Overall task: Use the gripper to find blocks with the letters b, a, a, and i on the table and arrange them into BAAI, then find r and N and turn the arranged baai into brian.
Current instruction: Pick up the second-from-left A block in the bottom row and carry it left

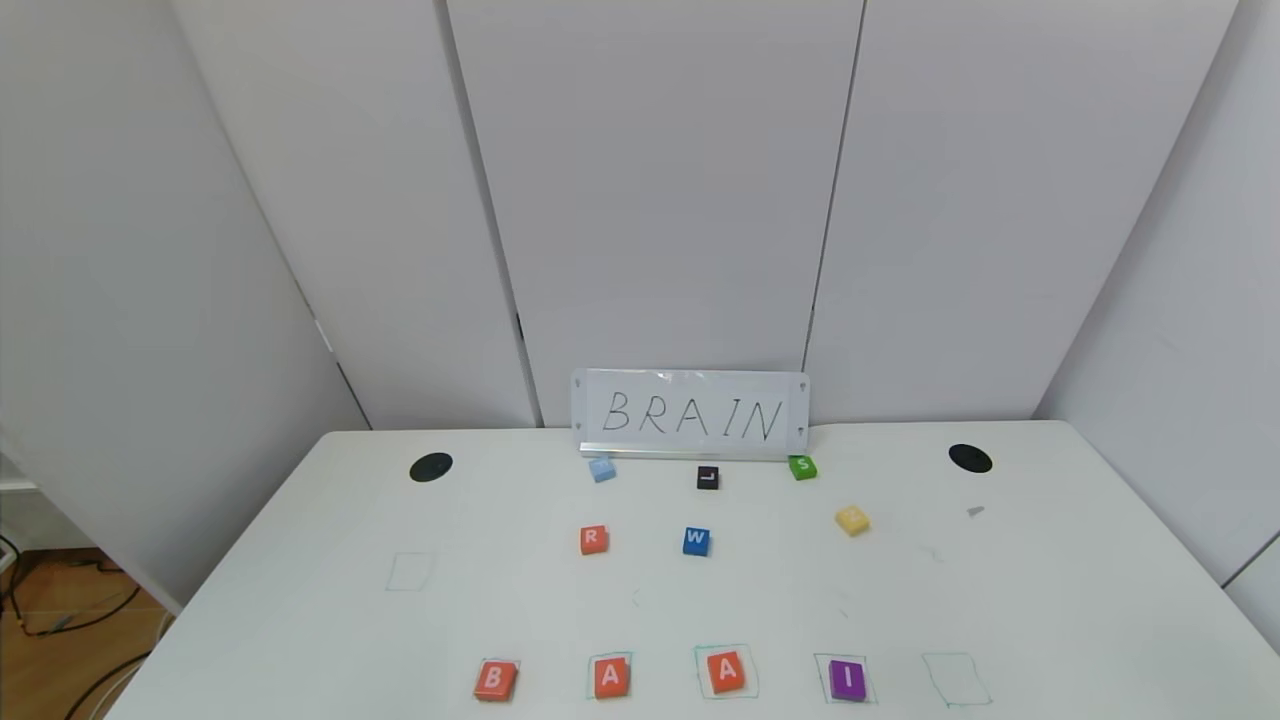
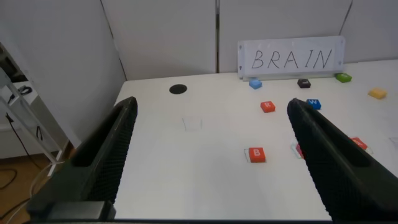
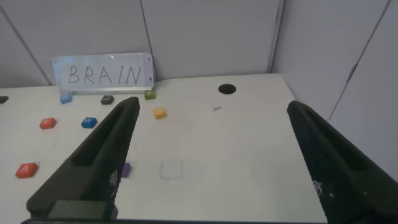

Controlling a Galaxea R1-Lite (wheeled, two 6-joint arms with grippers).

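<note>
Near the front edge of the white table (image 1: 1050,600) stands a row: orange-red B (image 1: 495,680), A (image 1: 611,677), A (image 1: 726,671) and purple I (image 1: 847,680). The orange-red R (image 1: 593,540) lies mid-table, and the yellow N (image 1: 852,520) lies farther right. Neither gripper shows in the head view. My left gripper (image 2: 211,106) is open and empty above the table's near left part, with B (image 2: 256,154) and R (image 2: 268,106) between its fingers. My right gripper (image 3: 212,106) is open and empty above the near right part. The I (image 3: 126,169) is half hidden by its finger, and the N (image 3: 160,113) lies beyond.
A BRAIN sign (image 1: 690,415) stands at the back. Before it lie a light blue block (image 1: 601,469), a black L (image 1: 708,477), a green S (image 1: 802,467) and a blue W (image 1: 696,541). An empty drawn square (image 1: 955,680) sits right of I. Two black discs (image 1: 431,466) (image 1: 970,458) lie at the back.
</note>
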